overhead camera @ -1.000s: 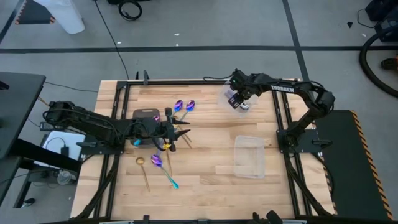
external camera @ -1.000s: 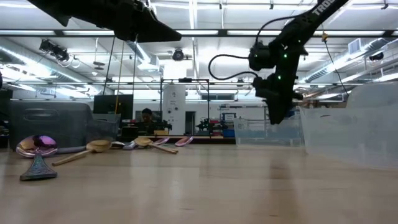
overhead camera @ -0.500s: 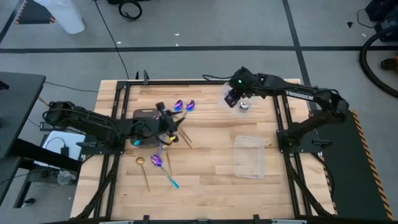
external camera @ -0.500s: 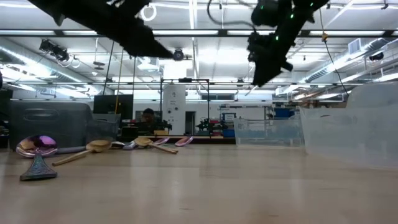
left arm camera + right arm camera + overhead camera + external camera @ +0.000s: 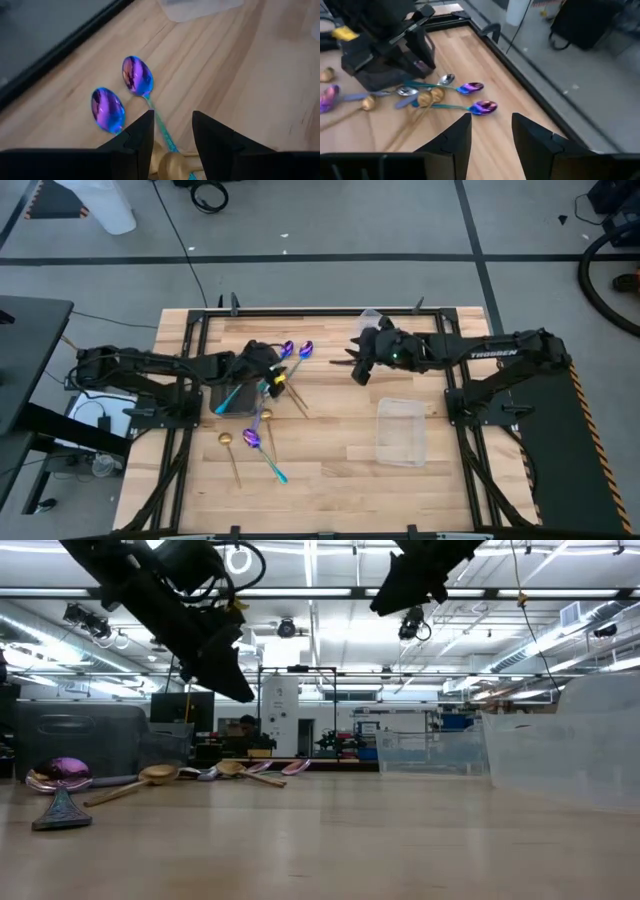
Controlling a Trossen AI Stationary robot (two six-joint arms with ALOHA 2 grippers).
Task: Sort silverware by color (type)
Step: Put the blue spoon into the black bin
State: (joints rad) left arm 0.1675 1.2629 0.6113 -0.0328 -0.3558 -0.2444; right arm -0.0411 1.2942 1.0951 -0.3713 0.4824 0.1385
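Two iridescent spoons (image 5: pixel 296 350) lie side by side near the far edge of the table, bowls toward the far rail and teal handles running back toward the heap of silverware (image 5: pixel 262 385) at the left-centre. Their long axes run roughly parallel, slanted from the far rail down toward the dark tray (image 5: pixel 228 366). In the left wrist view the same pair (image 5: pixel 122 92) sits directly ahead of the fingers, bowls away, with one teal handle leading back between the two fingertips.

The left gripper (image 5: pixel 272 370) hovers above the heap, just short of the two bowls, its jaws parted and holding nothing. It appears aligned along the handles rather than across them, though the overhead view is too coarse to be sure. A grasp would therefore call for a short reach forward and, probably, a wrist turn to close across a handle.

The right gripper (image 5: pixel 355 366) hangs raised over mid-table, apart from the spoons, jaws likewise parted and empty; in its wrist view the pair (image 5: pixel 477 97) lies ahead with bowls nearest.

The left arm is judged the nearer. More spoons (image 5: pixel 250 442) lie on the near side of the heap.
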